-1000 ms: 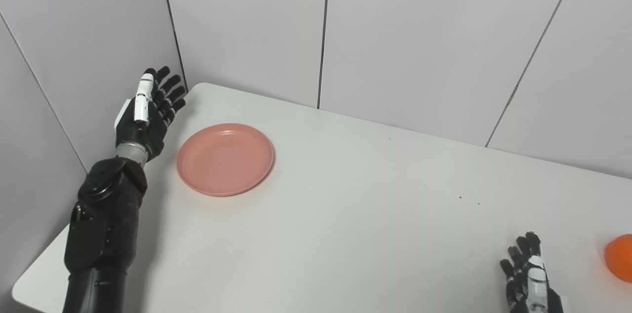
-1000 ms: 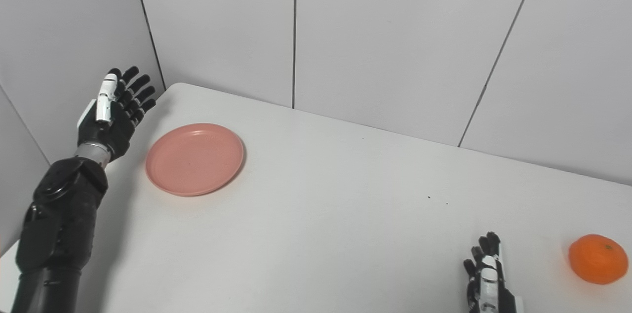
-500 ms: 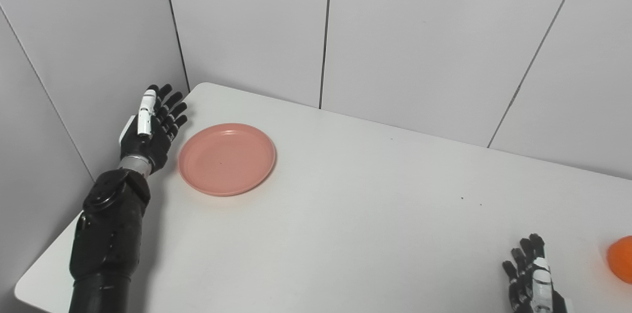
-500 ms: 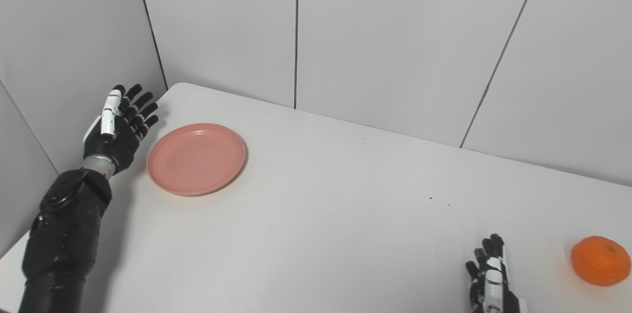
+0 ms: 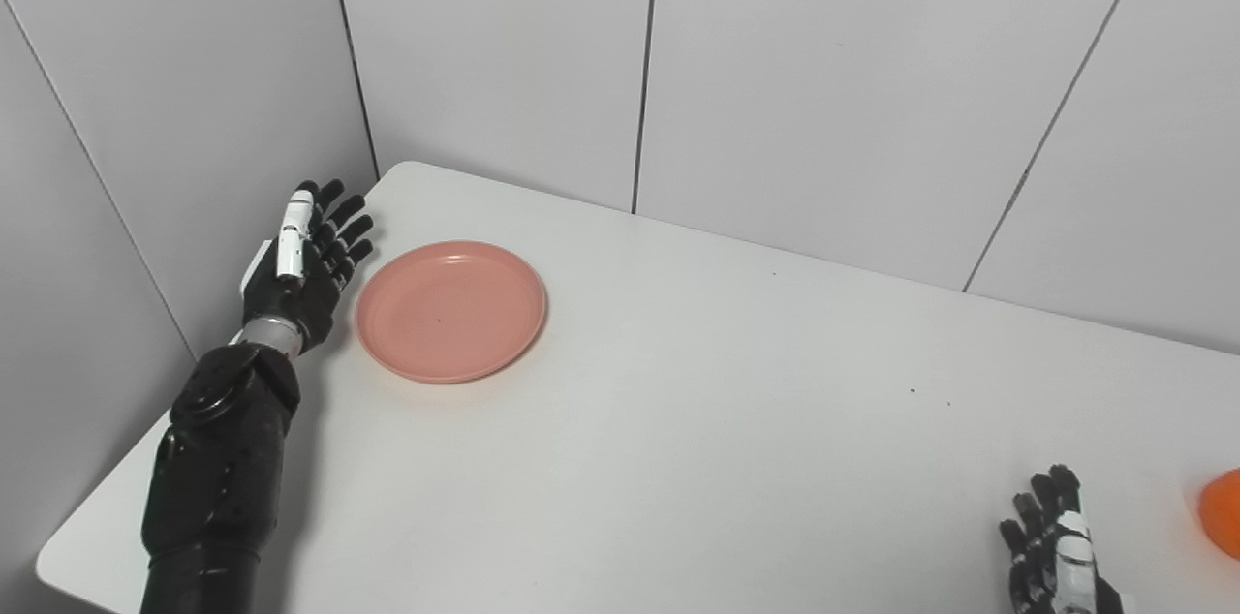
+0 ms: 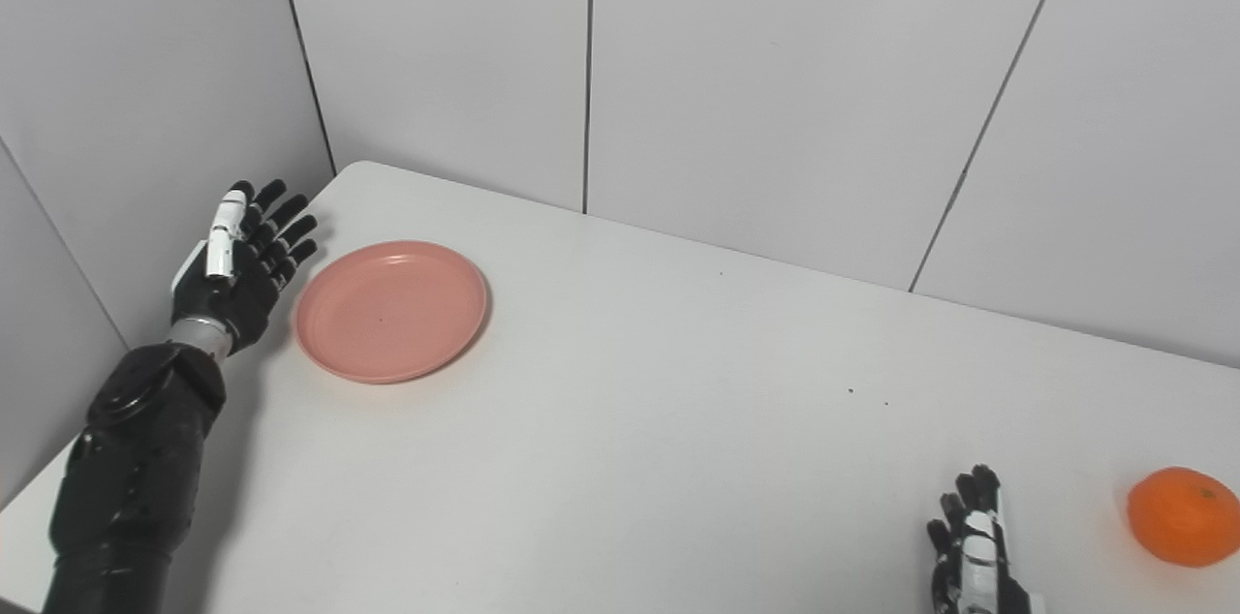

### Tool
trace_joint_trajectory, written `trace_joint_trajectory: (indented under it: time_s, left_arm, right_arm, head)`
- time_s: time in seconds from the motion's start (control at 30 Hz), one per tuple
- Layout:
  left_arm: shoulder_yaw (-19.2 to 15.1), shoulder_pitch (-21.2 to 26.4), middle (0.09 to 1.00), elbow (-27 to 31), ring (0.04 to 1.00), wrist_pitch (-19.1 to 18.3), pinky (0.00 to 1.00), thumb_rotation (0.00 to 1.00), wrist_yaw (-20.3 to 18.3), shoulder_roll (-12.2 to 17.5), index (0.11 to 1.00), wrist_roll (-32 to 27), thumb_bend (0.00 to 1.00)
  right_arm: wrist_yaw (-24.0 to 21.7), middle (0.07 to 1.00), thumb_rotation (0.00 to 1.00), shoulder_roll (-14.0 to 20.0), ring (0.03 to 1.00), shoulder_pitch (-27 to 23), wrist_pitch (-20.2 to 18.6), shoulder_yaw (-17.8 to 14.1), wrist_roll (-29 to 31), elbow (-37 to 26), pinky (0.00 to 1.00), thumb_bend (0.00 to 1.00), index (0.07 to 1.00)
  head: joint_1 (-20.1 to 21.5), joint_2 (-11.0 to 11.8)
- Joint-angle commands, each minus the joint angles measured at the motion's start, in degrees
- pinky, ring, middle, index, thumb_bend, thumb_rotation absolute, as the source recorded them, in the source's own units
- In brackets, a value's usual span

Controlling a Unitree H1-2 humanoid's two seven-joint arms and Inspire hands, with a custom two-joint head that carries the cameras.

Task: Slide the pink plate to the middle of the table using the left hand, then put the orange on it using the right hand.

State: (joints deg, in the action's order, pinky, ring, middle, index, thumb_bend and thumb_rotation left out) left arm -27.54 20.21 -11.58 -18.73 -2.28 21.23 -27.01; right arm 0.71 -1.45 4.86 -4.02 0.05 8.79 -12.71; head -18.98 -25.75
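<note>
Left hand (image 5: 302, 270) fingers spread, empty, just beside pink plate (image 5: 450, 311).

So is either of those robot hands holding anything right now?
No. The left hand is open beside the plate, and the right hand is open, apart from the orange.

White table (image 6: 678, 420), pink plate (image 6: 391, 310) near its far left corner, orange (image 6: 1182, 516) at right edge

Both hands open, holding nothing.
Left hand (image 5: 305, 260) just left of pink plate (image 5: 450, 309), fingers spread; right hand (image 6: 974, 556) far right of it.
</note>
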Motion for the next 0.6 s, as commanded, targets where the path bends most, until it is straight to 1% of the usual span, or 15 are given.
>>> trace_joint_trajectory:
  time_s: [0.0, 0.23, 0.37, 0.57]
  left_arm:
    - [-0.06, 1.23, 0.931, 0.88, 0.937, 2.75, 0.96, 1.0, -0.46, 1.35, 0.922, 0.45, 0.29]
    - [0.03, 0.62, 0.936, -0.43, 0.94, 3.64, 0.96, 1.0, -1.47, 1.59, 0.927, 0.37, 0.27]
    - [-0.02, 0.67, 0.93, -1.76, 0.936, 4.25, 0.97, 1.0, -2.22, 1.62, 0.92, 0.05, 0.28]
    - [-0.31, 1.04, 0.93, -1.96, 0.93, 2.07, 0.91, 1.0, -2.55, 1.05, 0.915, -2.1, 0.3]
  right_arm:
    - [-0.26, 1.0, 1.0, 0.01, 1.0, -0.79, -0.6, -0.43, 0.36, -2.1, 1.0, 0.13, 1.0]
    - [-0.34, 1.0, 1.0, 0.23, 1.0, -0.91, -0.35, -0.59, 0.29, -1.93, 1.0, 0.13, 1.0]
    - [-0.24, 1.0, 1.0, 0.14, 1.0, -0.99, -1.0, -0.7, 0.41, -2.28, 1.0, 0.12, 1.0]
    - [-0.21, 1.0, 1.0, 0.01, 1.0, -1.06, -1.14, -0.7, 0.37, -2.34, 1.0, 0.12, 1.0]
  head:
    - [-0.06, -0.07]
    - [-0.27, -0.1]
    - [-0.32, -0.12]
    - [-0.34, -0.1]
